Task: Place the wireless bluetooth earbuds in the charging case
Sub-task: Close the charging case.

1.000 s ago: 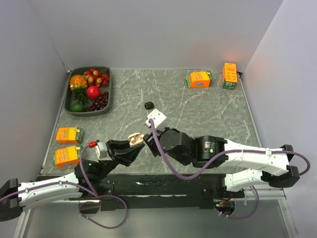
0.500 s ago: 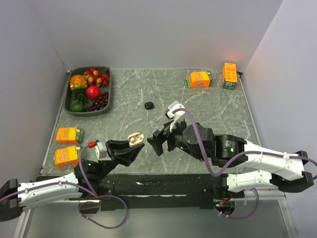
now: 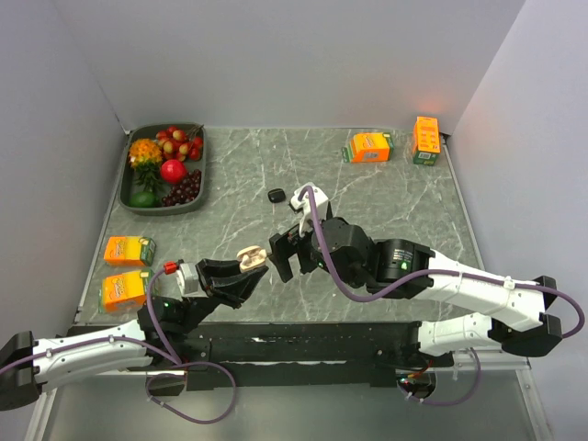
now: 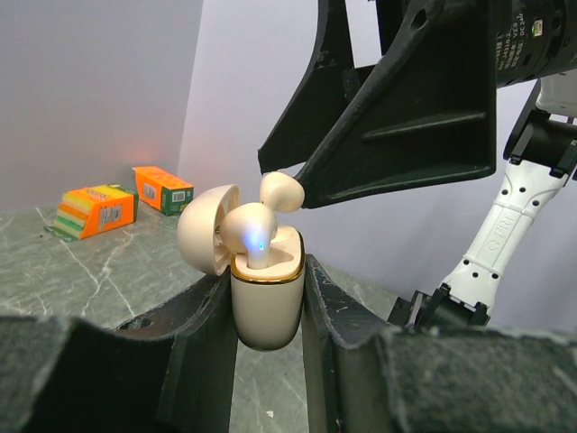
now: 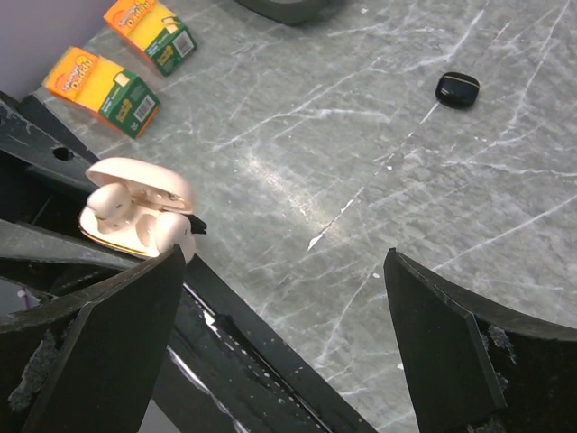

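My left gripper [image 4: 266, 275] is shut on the cream charging case [image 4: 264, 302], which stands upright with its lid [image 4: 203, 230] swung open. One cream earbud [image 4: 252, 233] sits in the case with a blue light on. A second cream earbud [image 4: 281, 191] stands higher behind it, right by a black finger [image 4: 397, 135] of my right gripper. The right wrist view shows both buds [image 5: 113, 203] lying in the case [image 5: 135, 236]. My right gripper [image 5: 287, 262] is open wide and empty, just right of the case [image 3: 250, 257] in the top view.
A small black rounded object [image 3: 276, 196] lies on the marble table [image 3: 386, 202] beyond the grippers. A fruit tray [image 3: 165, 170] sits at the back left. Orange cartons stand at the left [image 3: 129, 250], [image 3: 124, 289] and at the back right [image 3: 369, 147], [image 3: 425, 140].
My right gripper has opened wide and drawn back a little from the case. The left gripper and the case have stayed put.
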